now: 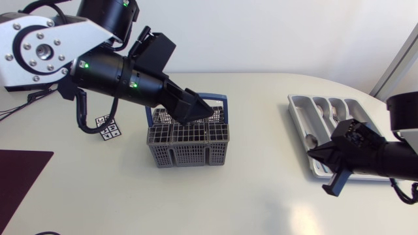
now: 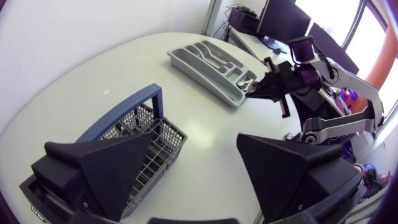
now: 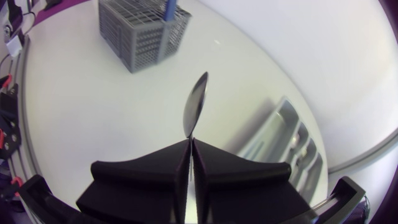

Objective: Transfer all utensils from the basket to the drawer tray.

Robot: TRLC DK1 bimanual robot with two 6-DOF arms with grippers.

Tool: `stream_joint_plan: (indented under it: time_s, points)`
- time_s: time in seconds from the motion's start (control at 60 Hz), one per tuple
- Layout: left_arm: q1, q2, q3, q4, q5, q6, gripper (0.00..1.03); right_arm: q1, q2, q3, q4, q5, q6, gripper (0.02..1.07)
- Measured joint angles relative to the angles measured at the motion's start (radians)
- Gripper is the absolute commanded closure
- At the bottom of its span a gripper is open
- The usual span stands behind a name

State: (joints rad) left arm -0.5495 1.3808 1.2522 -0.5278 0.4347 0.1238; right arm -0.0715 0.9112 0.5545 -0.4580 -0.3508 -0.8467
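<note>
The right arm's matte black gripper (image 3: pixel 190 142) has its wedge fingers clenched together on the handle of a shiny metal spoon (image 3: pixel 196 106), whose bowl points ahead of the fingertips, above the tabletop. In the head view this gripper (image 1: pixel 326 156) hangs at the near end of the grey plastic drawer tray (image 1: pixel 300 104), which lies slantwise close to the table's rounded right edge. Metal cutlery lies in its long compartments.

A broad stretch of pale, smooth table (image 1: pixel 261 196) separates the tray from the grey mesh utensil basket with a blue handle (image 1: pixel 188 143), so the two stand well apart. The left arm's black gripper (image 2: pixel 193 140) hovers over the basket's rear side, fingers spread wide and holding nothing.

Just left of the basket lies a small black-and-white marker tag (image 1: pixel 108 127). A dark maroon mat (image 1: pixel 19 176) covers the near left corner.
</note>
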Motion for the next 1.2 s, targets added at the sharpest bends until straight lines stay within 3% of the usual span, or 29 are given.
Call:
stream_joint_plan:
  time_s: [0.217,0.333,0.483,0.7,0.867,1.05,1.2]
  points:
    - [0.004,0.000,-0.024,0.003,-0.076,0.001,0.06,-0.372,0.114,-0.015,0.179,0.009,-0.227,1.02]
    - [0.003,0.000,-0.036,0.002,-0.099,0.003,0.06,-0.497,0.210,-0.015,0.279,0.013,-0.306,1.02]
    - [-0.006,0.000,-0.037,0.002,-0.124,0.004,0.05,-0.597,0.352,-0.014,0.438,0.036,-0.381,1.02]
    - [-0.029,0.000,-0.048,-0.004,-0.154,0.004,0.05,-0.663,0.496,-0.013,0.570,0.092,-0.453,1.00]
    - [-0.029,0.000,-0.053,-0.006,-0.169,0.007,0.05,-0.670,0.522,-0.014,0.613,0.101,-0.479,0.56]
    - [-0.026,0.000,-0.076,-0.017,-0.183,0.009,0.05,-0.670,0.508,-0.014,0.610,0.113,-0.486,0.21]
    - [-0.014,-0.002,-0.084,-0.027,-0.184,0.012,0.05,-0.670,0.459,-0.014,0.570,0.120,-0.486,0.17]
